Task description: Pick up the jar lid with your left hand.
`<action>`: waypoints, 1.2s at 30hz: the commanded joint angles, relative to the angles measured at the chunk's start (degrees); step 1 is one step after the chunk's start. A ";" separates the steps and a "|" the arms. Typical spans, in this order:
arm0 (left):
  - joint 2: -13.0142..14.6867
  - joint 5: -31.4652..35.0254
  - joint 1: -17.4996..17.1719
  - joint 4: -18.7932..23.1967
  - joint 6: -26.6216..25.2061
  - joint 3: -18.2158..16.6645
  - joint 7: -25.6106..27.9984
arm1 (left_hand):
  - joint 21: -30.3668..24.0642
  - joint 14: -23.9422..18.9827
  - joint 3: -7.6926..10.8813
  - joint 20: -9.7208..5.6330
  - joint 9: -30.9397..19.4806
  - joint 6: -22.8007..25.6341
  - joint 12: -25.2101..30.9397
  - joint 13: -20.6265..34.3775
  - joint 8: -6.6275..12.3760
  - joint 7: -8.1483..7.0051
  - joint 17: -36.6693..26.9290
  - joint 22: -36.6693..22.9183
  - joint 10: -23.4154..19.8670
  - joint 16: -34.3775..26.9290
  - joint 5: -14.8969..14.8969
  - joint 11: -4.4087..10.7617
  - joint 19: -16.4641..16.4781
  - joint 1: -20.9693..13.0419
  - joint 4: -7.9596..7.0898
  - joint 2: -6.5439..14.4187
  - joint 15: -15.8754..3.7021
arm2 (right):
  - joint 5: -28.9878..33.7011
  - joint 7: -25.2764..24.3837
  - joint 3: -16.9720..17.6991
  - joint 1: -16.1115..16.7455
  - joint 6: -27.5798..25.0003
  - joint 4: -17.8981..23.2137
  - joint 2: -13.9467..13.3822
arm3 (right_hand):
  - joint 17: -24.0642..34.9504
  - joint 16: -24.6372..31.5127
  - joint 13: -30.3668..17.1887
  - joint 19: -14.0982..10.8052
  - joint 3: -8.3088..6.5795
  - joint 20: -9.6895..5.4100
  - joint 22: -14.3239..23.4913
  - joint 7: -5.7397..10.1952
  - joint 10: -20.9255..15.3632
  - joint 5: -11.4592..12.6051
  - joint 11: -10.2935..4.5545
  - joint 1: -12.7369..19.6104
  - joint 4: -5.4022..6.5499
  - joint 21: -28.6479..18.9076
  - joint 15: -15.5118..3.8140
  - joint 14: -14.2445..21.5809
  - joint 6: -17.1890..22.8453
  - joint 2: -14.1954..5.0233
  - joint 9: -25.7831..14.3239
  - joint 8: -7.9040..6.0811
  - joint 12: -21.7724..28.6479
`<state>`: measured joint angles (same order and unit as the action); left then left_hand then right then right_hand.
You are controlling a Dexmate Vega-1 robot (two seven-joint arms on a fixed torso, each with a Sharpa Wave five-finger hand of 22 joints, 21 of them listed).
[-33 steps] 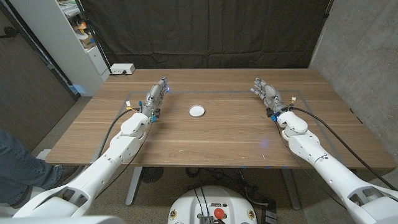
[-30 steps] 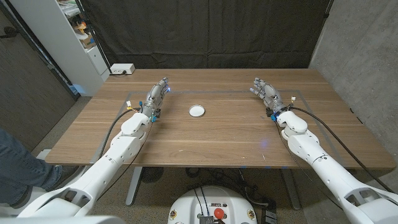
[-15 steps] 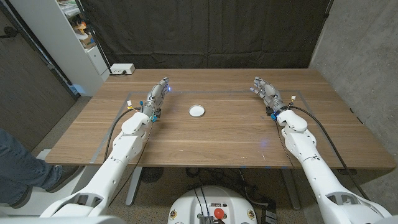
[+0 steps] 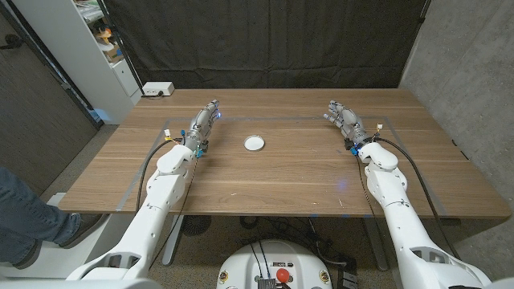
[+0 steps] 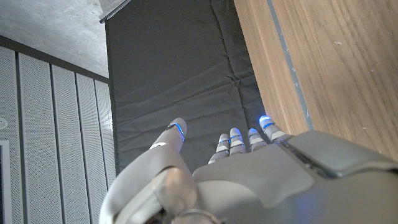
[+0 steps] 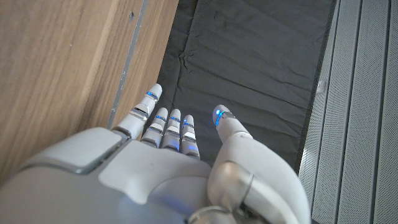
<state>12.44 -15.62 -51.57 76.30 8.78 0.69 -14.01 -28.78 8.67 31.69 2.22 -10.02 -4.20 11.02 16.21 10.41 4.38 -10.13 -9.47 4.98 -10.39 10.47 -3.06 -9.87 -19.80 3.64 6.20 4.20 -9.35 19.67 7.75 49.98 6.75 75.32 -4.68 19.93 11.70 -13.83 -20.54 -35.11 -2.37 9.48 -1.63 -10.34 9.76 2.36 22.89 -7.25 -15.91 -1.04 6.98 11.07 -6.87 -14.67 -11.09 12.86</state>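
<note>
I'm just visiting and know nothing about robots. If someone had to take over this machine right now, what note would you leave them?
Left hand: open, holding nothing, fingers extended, at the table's left side.
Right hand: open, holding nothing, at the table's right side.
Jar lid: small, white and round, lying on the wooden table between the two hands, nearer the left one and touched by neither.
Done: nothing yet; the lid is not picked up.
Left: move the left hand over to the lid, grip it and lift it. The right hand probably need not move.

The table (image 4: 281,172) is smooth matt wood, the jar lid (image 4: 254,143) plain white, the backdrop (image 4: 265,40) creased black cloth.
</note>
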 commanded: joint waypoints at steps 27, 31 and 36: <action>-1.59 7.44 -4.35 6.91 -0.10 -4.79 -2.13 | 0.87 0.01 0.32 0.68 -0.24 0.41 0.67 -0.99 0.29 0.04 0.00 -0.32 -0.29 -0.45 0.61 0.37 -3.68 -0.64 1.02 0.39 -0.20 | 5.29 2.74 3.87 -0.29 -0.31 0.88 4.38 | -0.64 0.27 0.65 -0.67 0.22 0.20 0.27 -0.14 -0.78 0.39 0.06 0.02 0.00 0.68 0.13 0.52 0.70 -0.28 0.73 -0.26 -0.58; -1.39 8.17 -4.92 7.88 0.12 -4.86 -1.97 | 0.98 -0.14 0.31 0.78 -0.24 0.69 0.76 -1.13 0.39 0.14 0.01 -0.33 -0.51 -0.49 0.62 0.27 -3.57 -0.71 1.16 0.37 -0.18 | 5.26 2.76 3.87 -0.10 -0.31 1.30 4.42 | -0.70 0.26 0.70 -0.69 0.25 0.24 0.27 -0.15 -0.76 0.38 0.01 -0.01 0.02 0.75 0.12 0.49 0.71 -0.31 0.81 -0.25 -0.63; -1.18 9.02 -5.78 9.30 0.31 -4.97 -1.68 | 1.10 -0.28 0.28 0.87 -0.25 0.85 0.82 -1.28 0.44 0.10 0.02 -0.33 -0.64 -0.52 0.62 0.23 -3.46 -0.77 1.33 0.34 -0.20 | 5.08 2.58 3.95 0.14 -0.64 1.79 4.57 | -0.80 0.24 0.78 -0.70 0.30 0.29 0.27 -0.11 -0.83 0.38 -0.06 -0.02 -0.02 0.85 0.13 0.51 0.73 -0.27 0.93 -0.25 -0.65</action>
<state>10.73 -8.33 -55.67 82.73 8.49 -3.97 -16.05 -27.71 8.66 31.85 2.59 -10.01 -3.77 11.26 14.88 10.63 4.39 -10.14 -9.46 4.75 -10.62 10.81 -2.86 -9.85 -20.10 4.76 6.50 4.20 -4.31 22.36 11.55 49.67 6.40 76.22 -0.41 19.13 11.70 -13.04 -20.73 -35.11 -2.15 9.47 -1.84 -10.87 9.75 2.45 22.89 -7.25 -15.25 -1.04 6.97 11.27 -6.87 -13.64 -11.09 12.41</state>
